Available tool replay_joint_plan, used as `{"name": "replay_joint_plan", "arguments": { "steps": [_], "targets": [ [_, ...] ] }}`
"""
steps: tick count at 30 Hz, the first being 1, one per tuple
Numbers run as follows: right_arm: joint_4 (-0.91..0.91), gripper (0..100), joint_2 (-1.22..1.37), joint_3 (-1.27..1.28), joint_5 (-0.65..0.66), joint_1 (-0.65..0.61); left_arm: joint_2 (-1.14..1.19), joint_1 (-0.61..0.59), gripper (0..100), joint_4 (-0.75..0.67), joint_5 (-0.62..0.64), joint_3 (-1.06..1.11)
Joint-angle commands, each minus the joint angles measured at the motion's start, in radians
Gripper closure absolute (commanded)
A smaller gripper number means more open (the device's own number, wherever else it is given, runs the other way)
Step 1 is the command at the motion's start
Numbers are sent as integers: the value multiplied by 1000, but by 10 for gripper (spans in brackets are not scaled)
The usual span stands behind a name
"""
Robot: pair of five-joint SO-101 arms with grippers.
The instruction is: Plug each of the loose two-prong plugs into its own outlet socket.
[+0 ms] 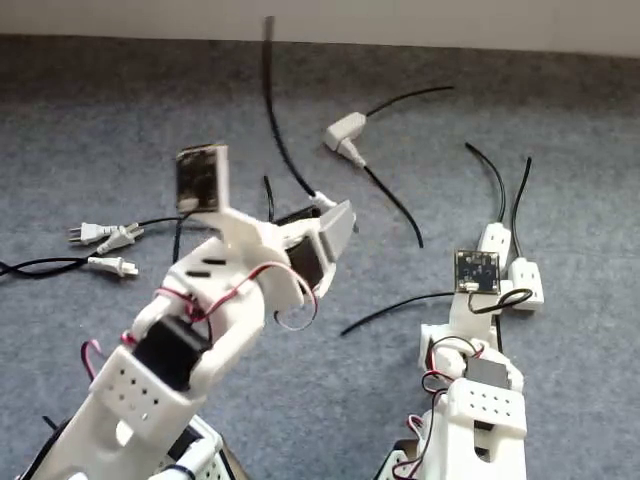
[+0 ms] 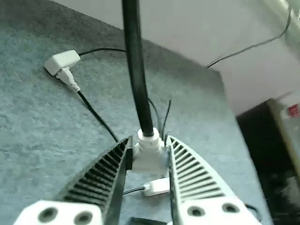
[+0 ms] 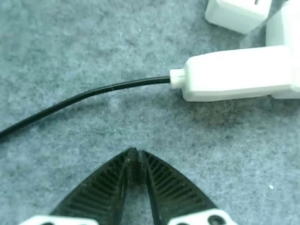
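My left gripper (image 2: 149,157) is shut on a white two-prong plug (image 2: 149,152) held above the carpet; its thick black cord (image 2: 135,65) runs away from the jaws. In the high view that gripper (image 1: 335,225) is near the middle with the plug (image 1: 322,201) at its tip. Three loose plugs (image 1: 100,235) (image 1: 115,266) lie at the left. My right gripper (image 3: 137,161) is shut and empty, just above the carpet beside a white outlet socket (image 3: 239,75) with a thin black cord (image 3: 93,96). More white sockets (image 1: 525,280) lie right of centre.
A white socket with a plug in it (image 1: 345,135) lies at the back, also in the left wrist view (image 2: 63,63). Thin black cords (image 1: 395,205) trail over the grey carpet. A pale wall (image 1: 450,20) borders the far edge. Another white socket block (image 3: 236,11) sits beyond the corded one.
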Motion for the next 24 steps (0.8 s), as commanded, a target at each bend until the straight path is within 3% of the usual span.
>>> {"name": "replay_joint_plan", "arguments": {
  "steps": [1, 5, 12, 16, 24],
  "targets": [
    [-21, 991, 2, -4, -8, -8, -156, -2, 994, -94, 216, 108],
    [-18, 991, 2, -10, -8, -8, -344, -1, 994, -275, 316, 328],
    [99, 991, 1, -148, -11, -10, -667, -2, 994, -681, 321, 722],
    [211, 991, 1, -320, -15, -21, -768, 1, 994, -809, 321, 855],
    [593, 991, 1, -745, -15, -366, -748, 5, 994, -832, 324, 872]
  ]
}}
